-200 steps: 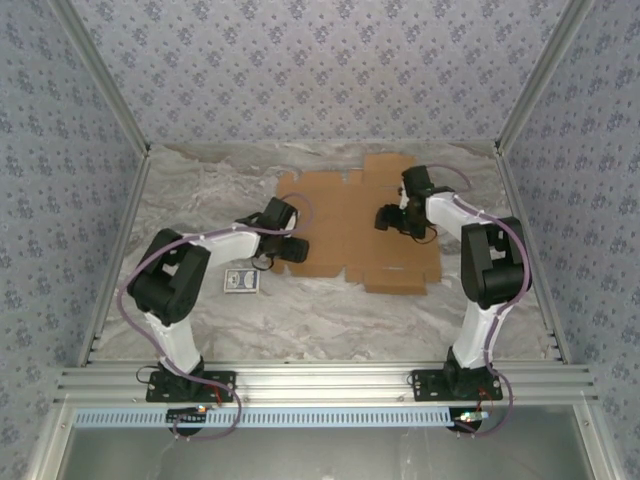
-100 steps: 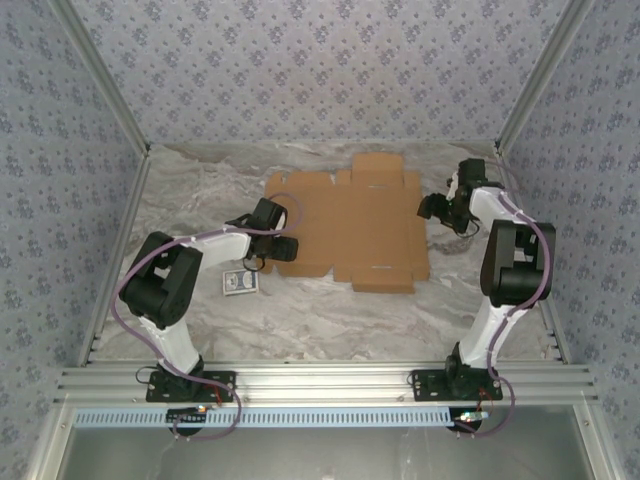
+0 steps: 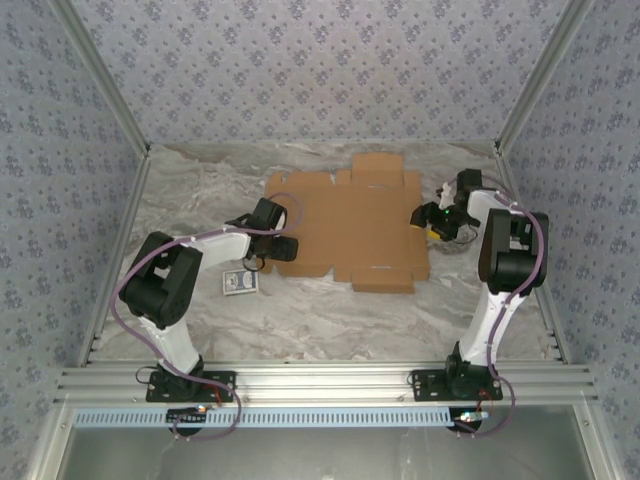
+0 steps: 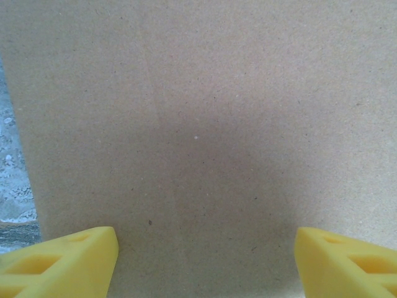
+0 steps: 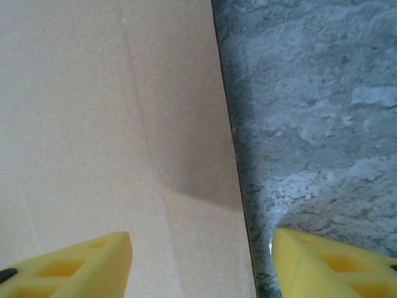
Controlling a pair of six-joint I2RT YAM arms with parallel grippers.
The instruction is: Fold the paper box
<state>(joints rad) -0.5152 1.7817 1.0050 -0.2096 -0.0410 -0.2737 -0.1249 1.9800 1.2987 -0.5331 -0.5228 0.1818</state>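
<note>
The flat brown corrugated cardboard sheet (image 3: 350,225) remains unfolded. The right gripper (image 3: 427,216) has come back to its right edge, fingers spread astride it, probably to lift. The left gripper (image 3: 282,247) is spread too.

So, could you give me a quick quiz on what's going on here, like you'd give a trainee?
1. True or false: the cardboard sheet is already folded into a box.
2. The right gripper has its open fingers over: A) the sheet's edge, one finger above cardboard and one above the marble table; B) the sheet's middle; C) bare table alone.
3. What small item lies on the table beside the left arm, off the cardboard?

Key: 1 false, it lies flat. 2 A. 3 the blue-and-white card packet.
</note>
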